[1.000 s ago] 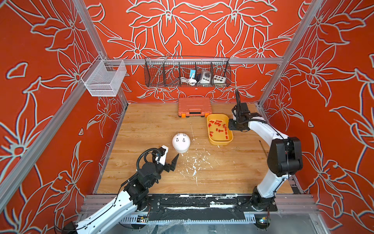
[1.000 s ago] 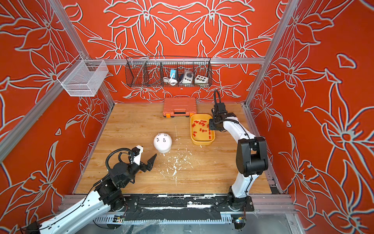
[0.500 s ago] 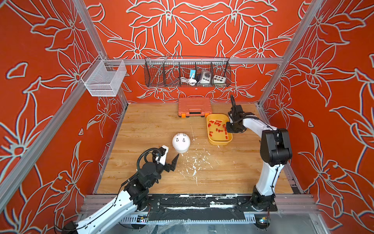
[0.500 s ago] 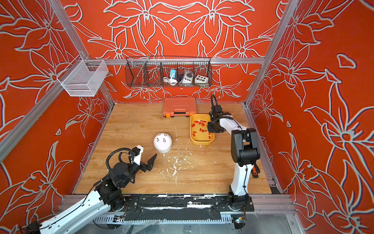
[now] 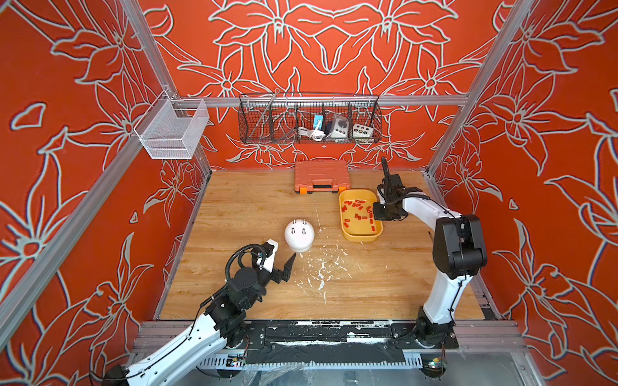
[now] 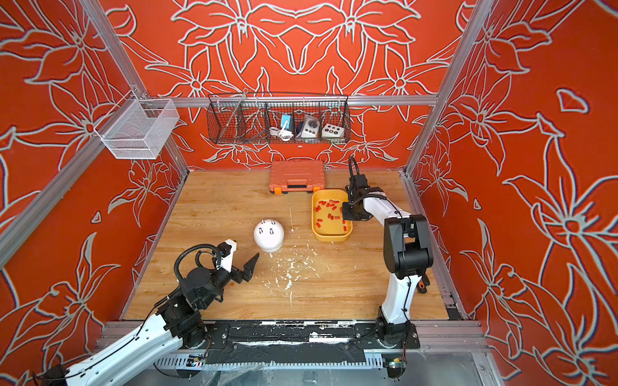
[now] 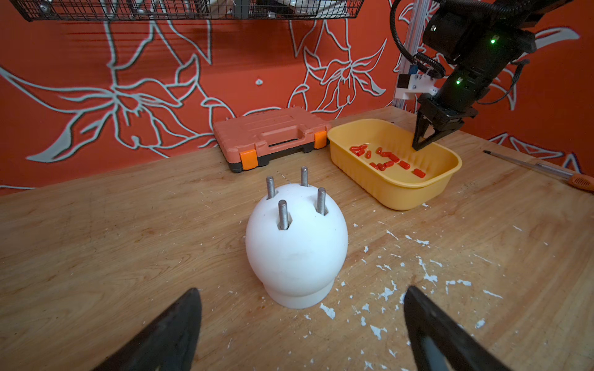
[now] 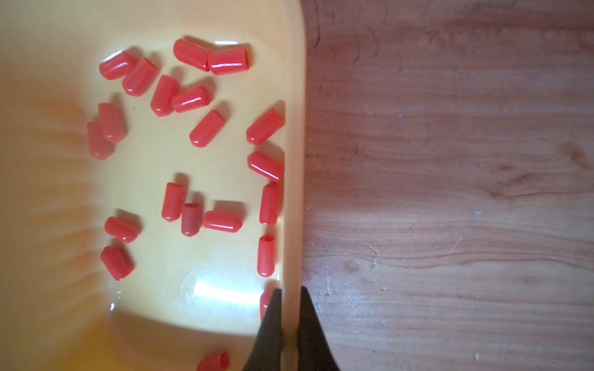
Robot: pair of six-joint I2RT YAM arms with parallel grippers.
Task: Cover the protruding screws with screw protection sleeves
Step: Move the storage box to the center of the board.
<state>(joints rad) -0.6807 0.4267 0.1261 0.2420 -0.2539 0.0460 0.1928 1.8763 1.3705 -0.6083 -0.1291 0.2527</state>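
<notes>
Four grey threaded screws (image 7: 283, 214) stood upright out of one white dome (image 7: 295, 250) near the middle of the wooden table (image 7: 96, 241), all four bare metal. The left wrist view gave that count plainly, while in both top views they were only small marks on the dome's crown. About twenty red sleeves (image 8: 207, 128) lay loose in a single yellow tray (image 5: 357, 231), which sat toward the table's back right, just beside one closed orange tool case (image 5: 321, 175). The right wrist view let them be counted, two of them partly cut off, whereas the left wrist view hid some behind the tray's near wall. Only the right wrist view showed how the right gripper (image 8: 291, 292) stood: jaws pressed together on the tray's side wall, one finger inside next to a sleeve, the other outside over the wood. The left gripper (image 5: 280, 264) hovered with jaws spread wide, just short of the dome on its near side. One orange-handled screwdriver (image 7: 543, 168) lay near the table's right edge, clear in the left wrist view but mostly hidden behind the right arm in both top views.
</notes>
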